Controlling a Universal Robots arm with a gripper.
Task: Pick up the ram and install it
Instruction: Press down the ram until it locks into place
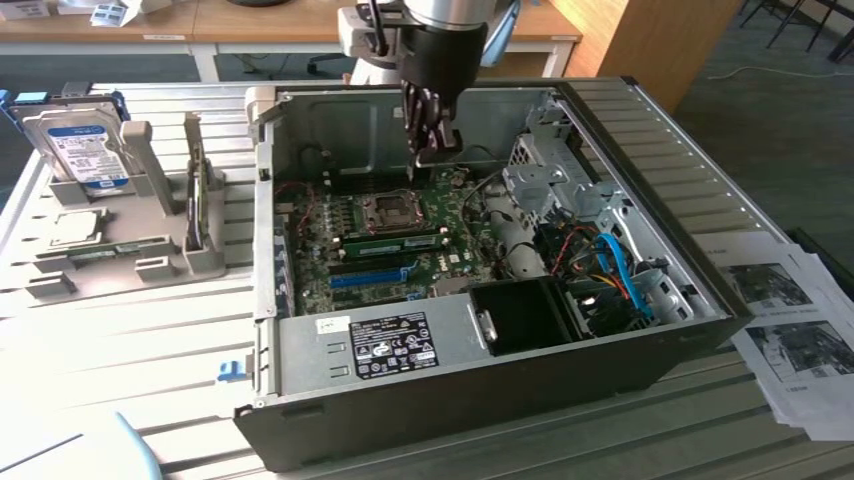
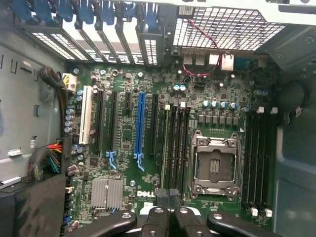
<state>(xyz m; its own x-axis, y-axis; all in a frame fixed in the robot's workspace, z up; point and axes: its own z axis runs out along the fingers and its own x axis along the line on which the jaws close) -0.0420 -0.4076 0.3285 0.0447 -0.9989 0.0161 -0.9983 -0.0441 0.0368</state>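
My gripper point(image 1: 434, 155) hangs inside the open computer case point(image 1: 694, 300), above the motherboard point(image 1: 400, 250) near its far edge. In the wrist view its fingertips point(image 2: 168, 194) are pressed together with nothing between them, at the end of the dark memory slots point(image 2: 176, 148) beside the empty CPU socket point(image 2: 213, 165). A thin pale green strip point(image 1: 390, 240) lies along those slots in the exterior view. It looks like the ram seated there, but I cannot tell for sure.
A grey rack point(image 1: 120, 255) stands at the exterior view's left with a silver hard drive point(image 1: 83, 150) and a thin upright piece point(image 1: 198, 210). The board has a blue slot point(image 2: 139, 123). Cables point(image 1: 621, 270) crowd the case's right side. Papers point(image 1: 794, 330) lie beyond it.
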